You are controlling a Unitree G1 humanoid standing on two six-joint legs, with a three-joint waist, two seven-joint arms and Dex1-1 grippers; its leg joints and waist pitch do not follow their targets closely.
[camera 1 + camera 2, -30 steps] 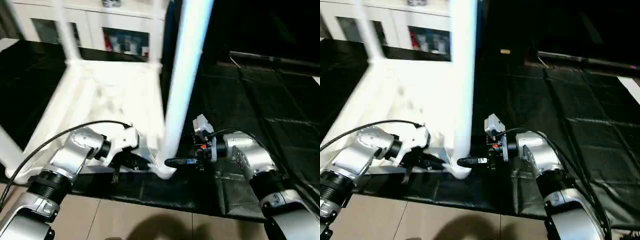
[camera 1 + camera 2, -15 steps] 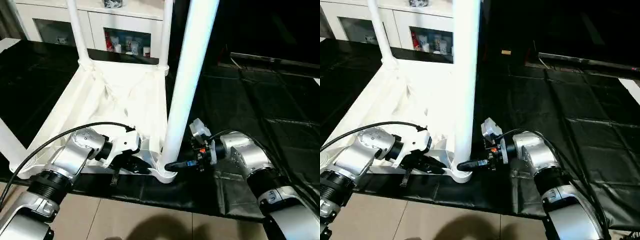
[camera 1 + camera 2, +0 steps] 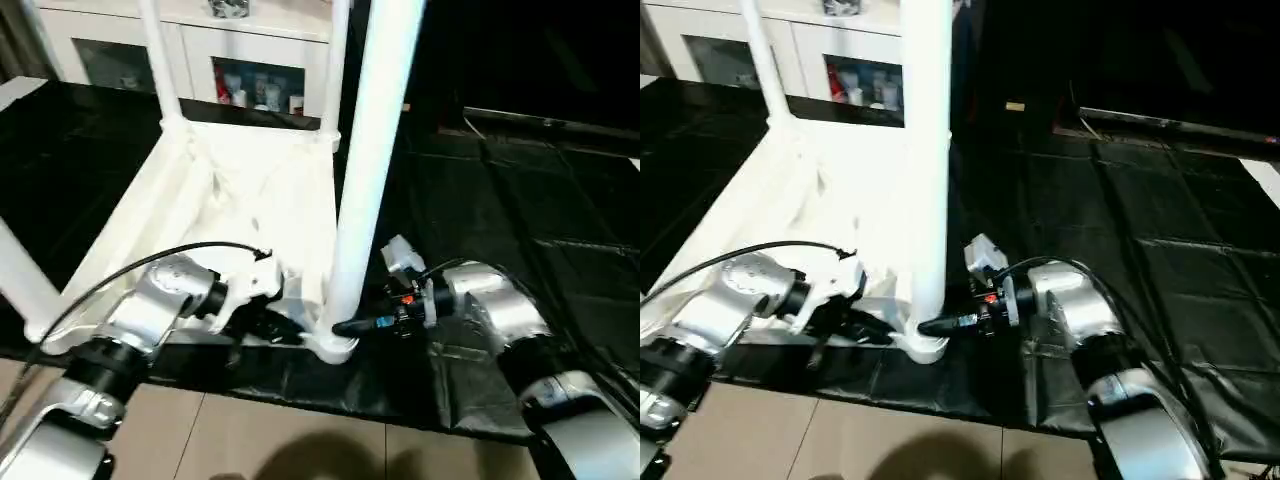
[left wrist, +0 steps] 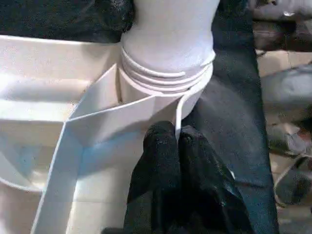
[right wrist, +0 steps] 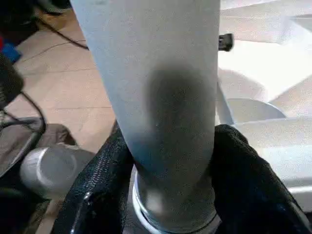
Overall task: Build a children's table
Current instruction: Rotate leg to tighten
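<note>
The white table top (image 3: 230,200) lies upside down on a black mat, ribbed side up. Three legs (image 3: 155,50) (image 3: 335,60) (image 3: 20,275) stand upright in their corner sockets. The fourth leg (image 3: 375,150) rises from the near right socket (image 3: 335,345), its threads (image 4: 165,73) showing at the base. My right gripper (image 3: 345,327) is shut on this leg just above the socket, with a finger (image 5: 105,170) pressed to each side. My left gripper (image 4: 178,141) is shut on the thin rim of the table top beside that socket.
A white glass-door cabinet (image 3: 250,80) stands behind the table. The black mat (image 3: 520,200) stretches far to the right. Tan floor (image 3: 300,440) runs along the mat's near edge. A black cable (image 3: 150,260) arcs over my left forearm.
My right gripper's fingers have closed in on the near right leg. The left gripper keeps its hold on the rim. The head camera has shifted slightly.
</note>
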